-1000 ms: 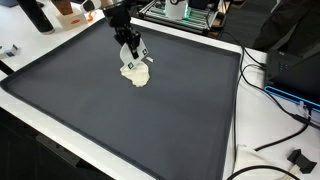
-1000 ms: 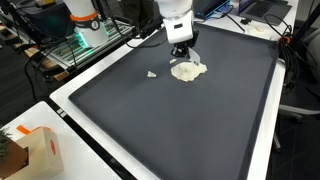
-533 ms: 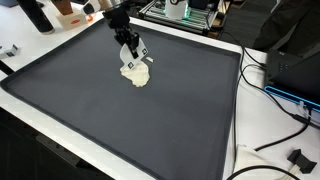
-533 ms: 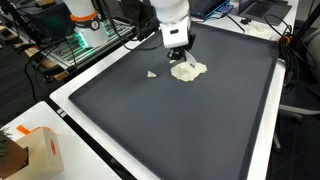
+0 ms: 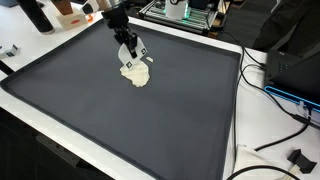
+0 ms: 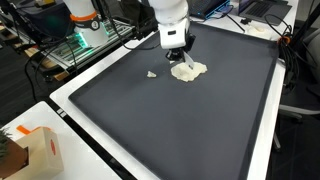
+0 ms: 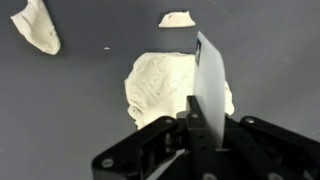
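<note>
While a torn scrap (image 7: 35, 25) lies left of the dough lump (image 7: 160, 85), my gripper (image 7: 200, 128) sits clamped on a thin white blade (image 7: 210, 75) whose edge, running away from me, crosses the lump's right side.

Matt black plastic pincer (image 7: 200, 128) grips a smooth white plastic scraper (image 7: 210, 70); just below it the dough lump (image 7: 158, 88) looks soft and wrinkled, on a dull dark mat (image 5: 150, 130).
</note>
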Available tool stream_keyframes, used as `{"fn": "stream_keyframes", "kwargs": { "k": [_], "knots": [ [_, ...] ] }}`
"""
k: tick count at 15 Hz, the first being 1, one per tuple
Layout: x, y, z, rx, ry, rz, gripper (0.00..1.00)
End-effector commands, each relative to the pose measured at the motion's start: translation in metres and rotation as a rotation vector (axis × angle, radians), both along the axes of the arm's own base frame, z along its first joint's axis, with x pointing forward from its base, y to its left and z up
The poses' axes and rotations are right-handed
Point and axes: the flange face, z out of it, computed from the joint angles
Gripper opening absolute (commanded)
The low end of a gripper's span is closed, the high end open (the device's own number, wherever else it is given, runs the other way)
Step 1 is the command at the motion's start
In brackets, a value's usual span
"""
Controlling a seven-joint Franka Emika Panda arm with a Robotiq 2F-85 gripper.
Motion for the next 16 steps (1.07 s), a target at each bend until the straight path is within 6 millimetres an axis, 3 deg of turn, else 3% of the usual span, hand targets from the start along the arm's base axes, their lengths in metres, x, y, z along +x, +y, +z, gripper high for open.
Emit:
{"fn": "stream_keyframes", "kwargs": {
  "k": [1,7,16],
  "knots": [
    [-0.007,0.005,0.005,-0.036,0.024,-0.027,0.01],
    [-0.008,0.023,0.019,-0.122,0.034,-0.030,0.01],
    [-0.011,0.069,0.046,-0.304,0.027,-0.010,0.01]
  ]
}}
